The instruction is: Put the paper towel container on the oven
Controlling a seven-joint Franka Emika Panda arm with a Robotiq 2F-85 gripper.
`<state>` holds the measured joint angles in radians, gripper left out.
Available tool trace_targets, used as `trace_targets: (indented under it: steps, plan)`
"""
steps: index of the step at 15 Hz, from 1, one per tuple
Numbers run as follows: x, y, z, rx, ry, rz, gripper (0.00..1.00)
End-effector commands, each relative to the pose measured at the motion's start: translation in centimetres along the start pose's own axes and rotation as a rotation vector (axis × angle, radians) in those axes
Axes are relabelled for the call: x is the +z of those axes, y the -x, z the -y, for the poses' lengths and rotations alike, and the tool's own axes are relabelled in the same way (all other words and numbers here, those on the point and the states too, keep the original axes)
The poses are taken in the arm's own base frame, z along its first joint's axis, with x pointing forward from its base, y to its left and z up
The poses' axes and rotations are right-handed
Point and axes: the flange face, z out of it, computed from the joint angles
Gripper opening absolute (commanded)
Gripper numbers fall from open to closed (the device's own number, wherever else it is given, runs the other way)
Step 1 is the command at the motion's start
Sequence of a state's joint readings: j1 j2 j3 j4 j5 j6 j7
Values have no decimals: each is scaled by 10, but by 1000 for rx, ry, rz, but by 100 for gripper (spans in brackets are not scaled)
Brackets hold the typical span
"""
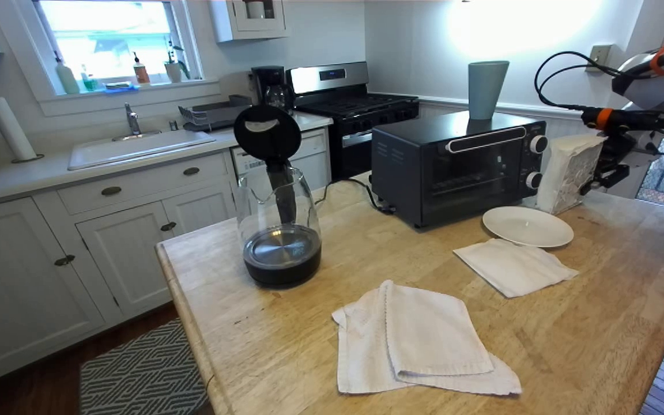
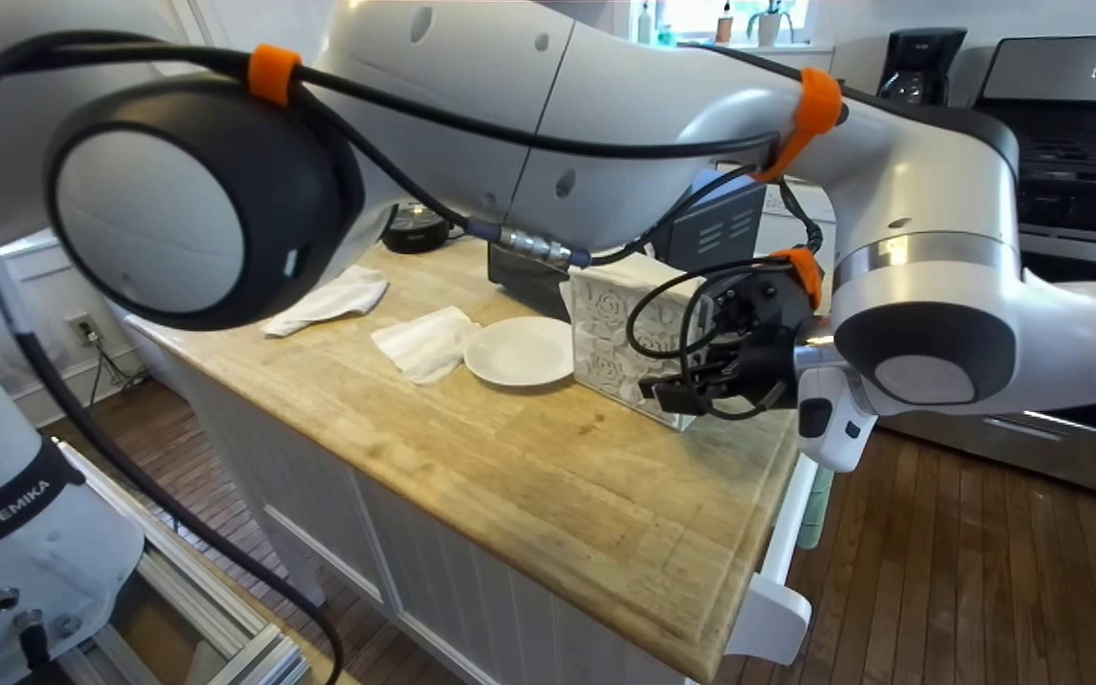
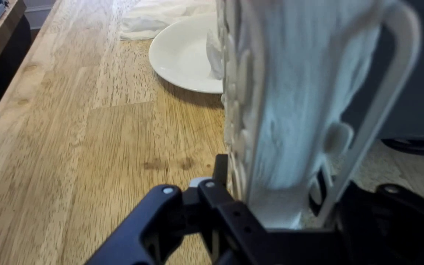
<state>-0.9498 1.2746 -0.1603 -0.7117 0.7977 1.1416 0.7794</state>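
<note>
The paper towel container [image 1: 565, 173] stands upright at the table's end beside the oven. Its patterned wall faces an exterior view [image 2: 619, 328]. In the wrist view its open end shows white towels between two side walls [image 3: 293, 121]. Its base looks at or very near the tabletop. My gripper [image 1: 600, 176] reaches it low down, with one finger on each side wall; it also shows in an exterior view [image 2: 676, 390] and the wrist view [image 3: 280, 184]. It is still closing on the container; the far fingertip is hidden. The black oven [image 1: 476, 167] stands close behind the container.
A grey-green cup [image 1: 487, 92] stands on the oven's top, near its right side. A white plate [image 1: 528, 227] lies in front of the container and oven. Folded white cloths [image 1: 513, 268] [image 1: 418, 340] and a glass kettle [image 1: 283, 253] with raised lid are on the table [image 1: 626, 276].
</note>
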Motion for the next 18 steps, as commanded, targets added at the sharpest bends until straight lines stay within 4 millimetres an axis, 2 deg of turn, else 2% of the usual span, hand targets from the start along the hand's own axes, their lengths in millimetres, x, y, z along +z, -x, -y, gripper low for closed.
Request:
trace_targets:
  steps: [1,4,8,15,18]
  plan:
    - [-7,3,0,14,-15,37,21]
    - [-11,4,-5,20,-15,62,16]
    - [-23,8,-19,9,-9,108,16]
    - [-53,20,-44,-14,-14,128,16]
    - [-70,34,-45,-7,-52,117,16]
